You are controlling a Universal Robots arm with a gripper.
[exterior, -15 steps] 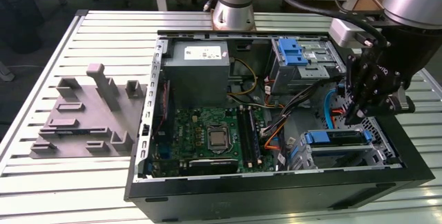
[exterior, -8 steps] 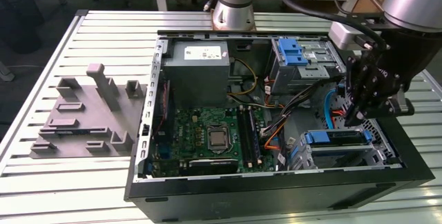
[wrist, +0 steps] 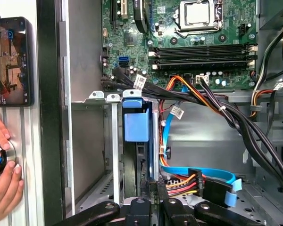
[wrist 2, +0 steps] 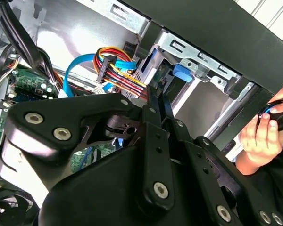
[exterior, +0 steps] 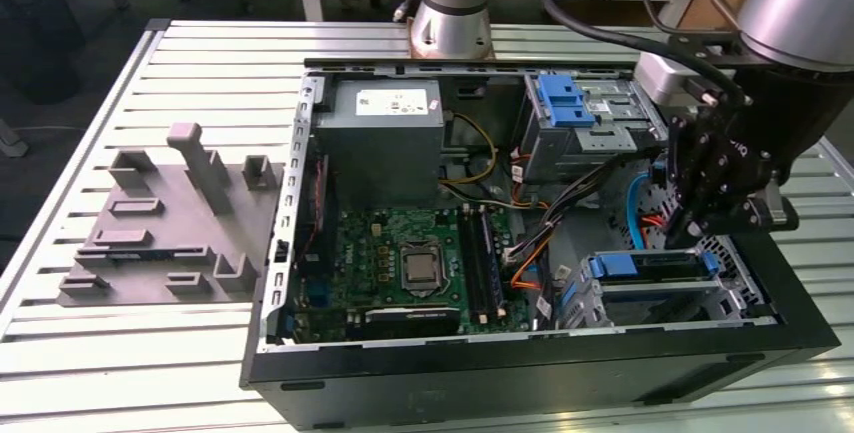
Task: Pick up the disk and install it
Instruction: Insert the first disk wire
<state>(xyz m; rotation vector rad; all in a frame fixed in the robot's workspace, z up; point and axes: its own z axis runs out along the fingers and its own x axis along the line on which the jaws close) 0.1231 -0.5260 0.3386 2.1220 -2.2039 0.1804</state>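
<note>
The gripper is down inside the open computer case, at the corner on the exterior view's right. Its two black fingers are drawn nearly together and aimed at the metal drive cage. From here I can't make out whether they pinch anything or just press. The disk sits upright in that cage, its blue carrier frame showing at the mouth and its dark edge running down toward the fingertips. I'd say pick-up is done and this is the installing step, with the disk mostly in. Seating it would call for a straight push along the cage rails, keeping clear of the blue cable and the bundle of coloured wires just beside it. A person's hand rests on the surface outside the case.
</note>
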